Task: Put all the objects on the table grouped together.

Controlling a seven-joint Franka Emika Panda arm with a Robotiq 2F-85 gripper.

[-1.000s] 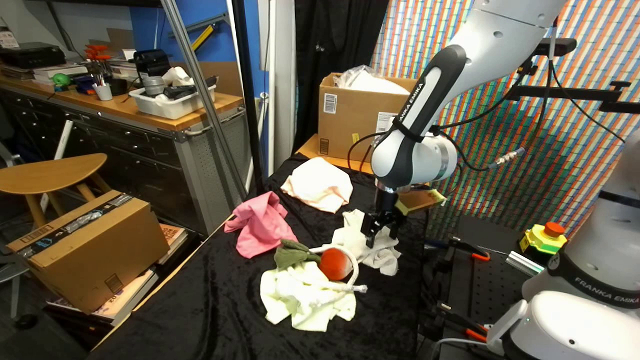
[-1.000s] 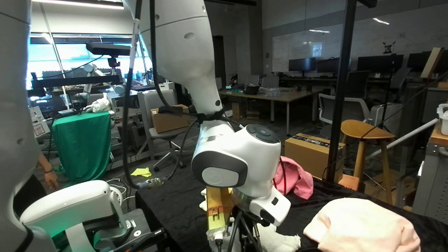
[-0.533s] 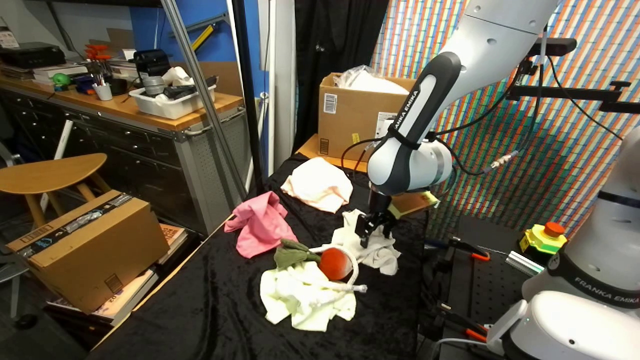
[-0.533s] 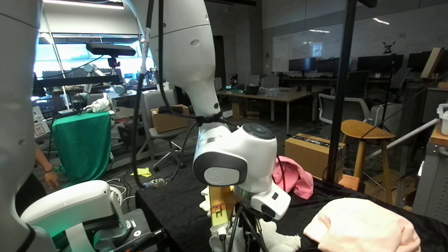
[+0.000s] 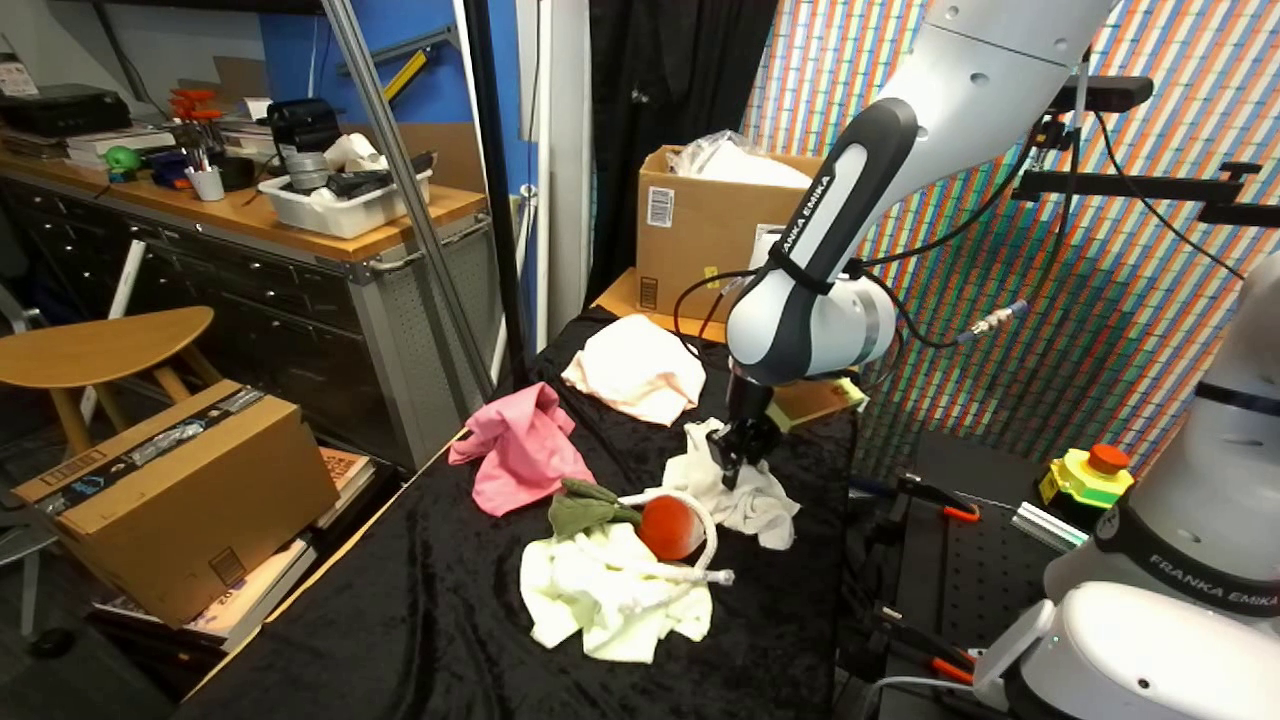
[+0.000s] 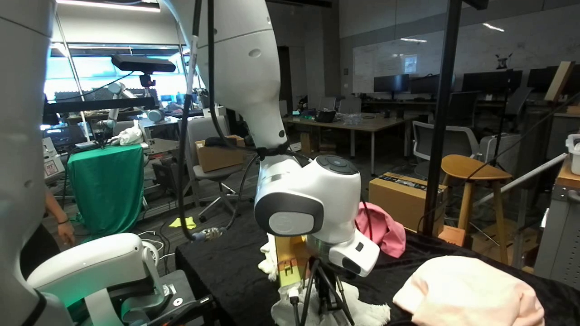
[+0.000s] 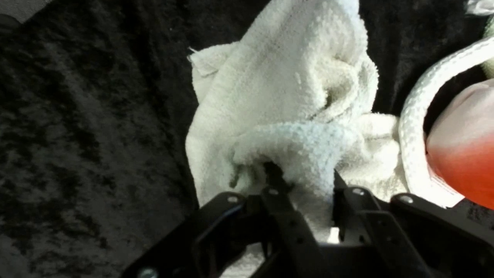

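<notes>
Gripper (image 7: 307,175) jaws pinching a fold of towel (image 7: 270,92), more towel around them, rope (image 7: 412,127) and round red thing (image 7: 469,166) right of them in the wrist view, yellow cloth (image 5: 565,590), pink cloth (image 5: 525,450), peach cloth (image 5: 637,370) farther from them

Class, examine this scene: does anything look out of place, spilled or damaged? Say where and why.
One thing: in an exterior view, a yellow scrap, perhaps cloth or paper, lies on the floor beyond the black-draped table. It looks odd there, as though dropped. No spill or damage shows.
</notes>
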